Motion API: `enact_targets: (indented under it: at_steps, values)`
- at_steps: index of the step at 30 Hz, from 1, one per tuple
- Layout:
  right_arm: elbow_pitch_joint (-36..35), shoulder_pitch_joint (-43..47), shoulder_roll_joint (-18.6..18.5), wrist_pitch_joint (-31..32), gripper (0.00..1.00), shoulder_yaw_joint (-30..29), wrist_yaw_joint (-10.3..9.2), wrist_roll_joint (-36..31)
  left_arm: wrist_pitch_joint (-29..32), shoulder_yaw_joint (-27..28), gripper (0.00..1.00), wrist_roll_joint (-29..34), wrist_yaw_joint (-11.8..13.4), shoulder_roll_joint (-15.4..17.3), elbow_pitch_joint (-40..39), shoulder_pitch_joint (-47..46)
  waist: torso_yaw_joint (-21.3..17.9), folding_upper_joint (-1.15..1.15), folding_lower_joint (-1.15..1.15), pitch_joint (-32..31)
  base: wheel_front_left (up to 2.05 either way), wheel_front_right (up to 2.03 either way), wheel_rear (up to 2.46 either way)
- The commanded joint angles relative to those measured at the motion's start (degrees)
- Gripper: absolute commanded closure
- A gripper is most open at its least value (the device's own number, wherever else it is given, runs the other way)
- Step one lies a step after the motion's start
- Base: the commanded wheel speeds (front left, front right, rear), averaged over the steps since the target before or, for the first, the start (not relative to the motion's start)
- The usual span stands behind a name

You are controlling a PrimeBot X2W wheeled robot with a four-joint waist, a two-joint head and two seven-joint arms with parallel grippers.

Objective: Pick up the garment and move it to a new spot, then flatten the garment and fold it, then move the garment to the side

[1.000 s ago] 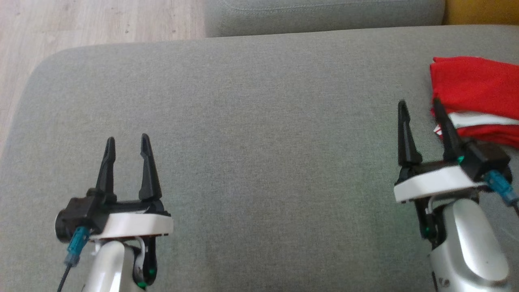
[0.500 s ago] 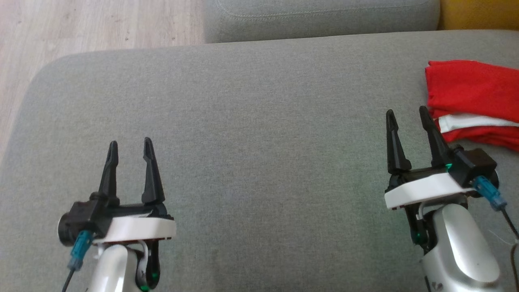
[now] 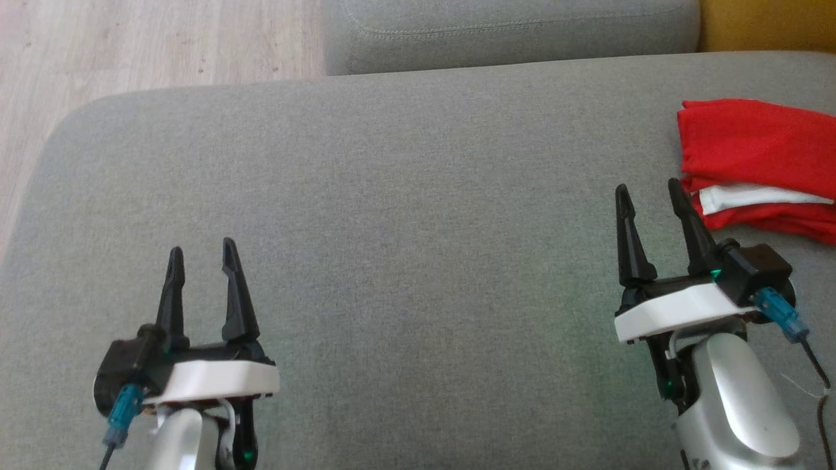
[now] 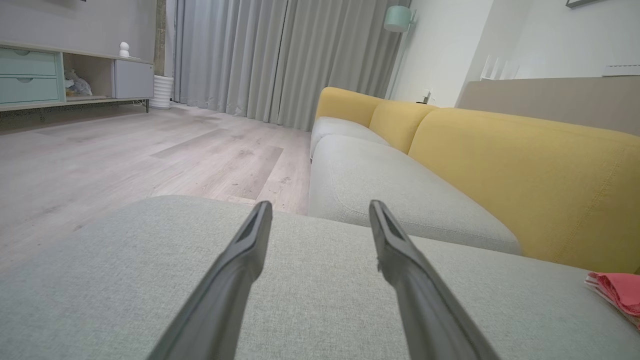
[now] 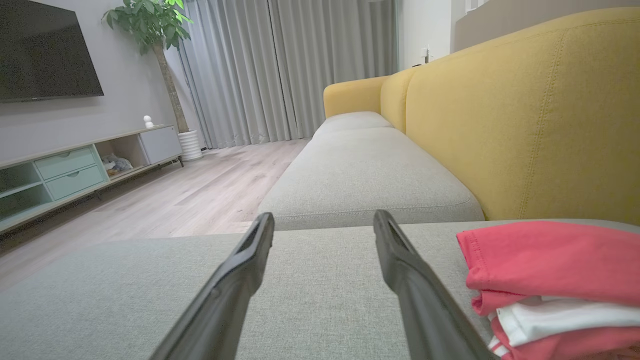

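The garment (image 3: 757,163) is a red piece with a white band, folded into a stack at the right edge of the grey sofa seat (image 3: 418,215). The right wrist view has the garment (image 5: 555,280) just right of my fingers, and it peeks in at the far right of the left wrist view (image 4: 620,295). My right gripper (image 3: 650,189) stands open just left of the garment, holding nothing and apart from it. My left gripper (image 3: 199,251) is open and empty over the seat's front left.
A second grey seat cushion (image 3: 509,26) adjoins the far edge, with the yellow backrest (image 5: 525,115) to the right. Wooden floor (image 3: 150,46) lies beyond the seat's left and far-left edges. A TV cabinet (image 5: 75,165) stands across the room.
My right gripper has drawn back and left from the garment's edge, which its finger overlapped a second ago. The left gripper dropped slightly in view. The garment lies unmoved; the camera shifted a little.
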Motion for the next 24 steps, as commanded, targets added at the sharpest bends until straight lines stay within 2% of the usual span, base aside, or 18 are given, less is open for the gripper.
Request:
enact_targets:
  at_steps: [1, 9, 17, 18, 24]
  values:
    - [-1.67, -1.11, 0.24, -0.69, 0.0, 1.58, 0.37, 0.65, -0.29, 2.42, 0.0, -0.86, 0.12, 0.41, -1.38, -1.33, -0.04, 0.0, 0.0, -0.12, 0.0, 0.0, 0.0]
    - [-1.86, -1.24, 0.25, -0.73, 0.0, 1.77, 0.37, 0.72, -0.29, 2.87, 0.0, -2.44, -0.83, 0.41, -1.62, -1.1, -0.13, 0.0, 0.0, -0.18, 0.0, 0.0, 0.0]
    - [-1.75, -1.32, 0.25, -0.38, 0.0, 2.03, 0.37, 1.5, -0.29, 4.61, 0.0, -4.83, 0.73, 0.41, -2.04, -0.9, -0.18, 0.0, 0.0, -0.02, 0.0, 0.0, 0.0]
    - [-0.01, 0.15, 0.01, -0.06, 1.0, 0.64, 0.0, 1.24, 0.0, 2.37, 1.0, -4.86, 0.71, 0.01, -0.22, 0.42, -0.19, 0.0, 0.0, -0.02, 0.0, 0.0, 0.0]
    - [1.94, 1.35, 0.2, 0.59, 1.0, 0.42, 0.0, 3.33, 0.68, 2.44, 1.0, -6.65, 0.49, -0.03, 2.21, 0.86, -0.17, 0.0, 0.0, -0.13, 0.0, 0.0, 0.0]
